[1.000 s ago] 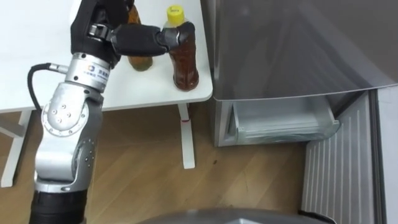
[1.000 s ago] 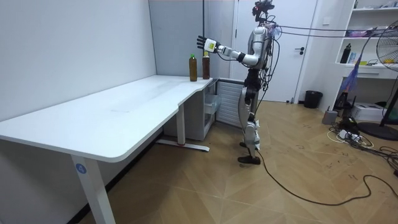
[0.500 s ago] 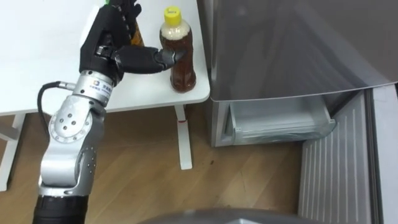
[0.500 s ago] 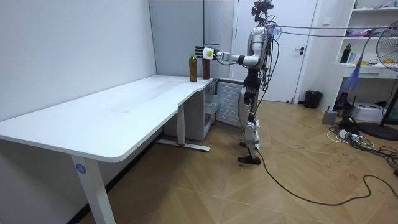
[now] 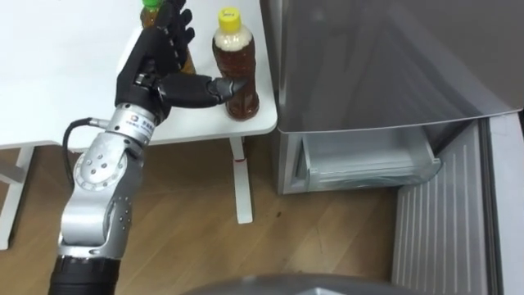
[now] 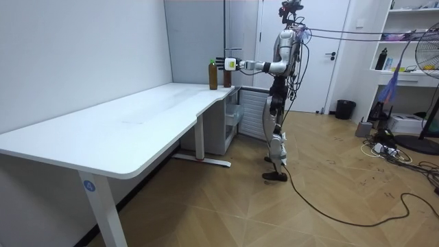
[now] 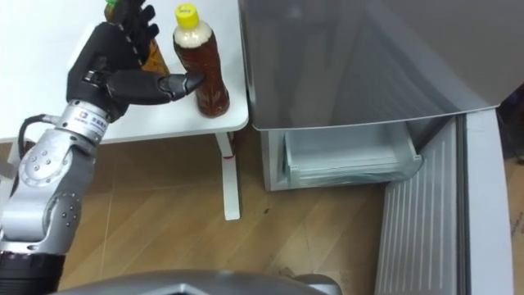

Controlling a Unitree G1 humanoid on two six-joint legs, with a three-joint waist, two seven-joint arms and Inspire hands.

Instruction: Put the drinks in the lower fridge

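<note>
1. Your left robot hand [image 5: 160, 78] was over the near right corner of the white worktop [image 5: 65, 74], with the forearm coming up from 7 o'clock.
2. That robot hand was open: the fingers [image 5: 170, 29] pointed straight toward 12 o'clock, and the thumb [image 5: 209, 88] was stretched out toward 3 o'clock.
3. The thumb tip lay across the lower front of the yellow-capped bottle [image 5: 240, 53]. Nothing was curled round the bottle.
4. The yellow-capped bottle stood upright on the worktop, close to the edge beside the fridge and at 3 o'clock from your palm.
5. The green-capped bottle [image 6: 212, 74] also stood upright on the worktop, at 9 o'clock from the first bottle and partly behind your raised fingers.
6. The grey fridge [image 5: 368, 57] was at 3 o'clock from the worktop and just beside it.
7. The fridge's lower compartment was open. A pale drawer [image 5: 368, 160] showed at 5 o'clock from the bottles, and it held no bottles.
8. In the room view you stood upright at the end of the worktop, facing the fridge, with the left arm held out level to the bottles.
</note>
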